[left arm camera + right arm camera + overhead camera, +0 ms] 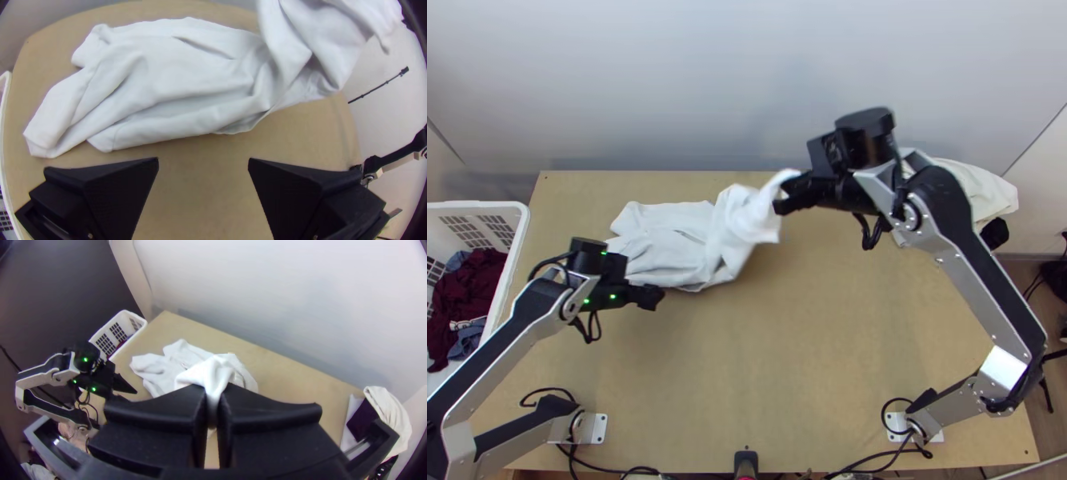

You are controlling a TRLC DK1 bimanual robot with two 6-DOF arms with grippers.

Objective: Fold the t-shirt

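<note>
With one end of the shirt (pixel 178 84) pinched high in the right hand (pixel 216 389), the rest bunched on the surface (pixel 787 344), lift, shake softly, lay flat. Smooth with the open left hand (pixel 203 164).

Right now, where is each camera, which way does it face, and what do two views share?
Top view: high over the table's near edge, looking steeply down; left arm and right arm show.
Left wrist view: on the left arm's wrist, facing the shirt; the open left gripper shows.
Right wrist view: on the right arm's wrist, facing across the table; the right gripper, shut on the shirt, shows.
Top and right wrist views share the basket.
</note>
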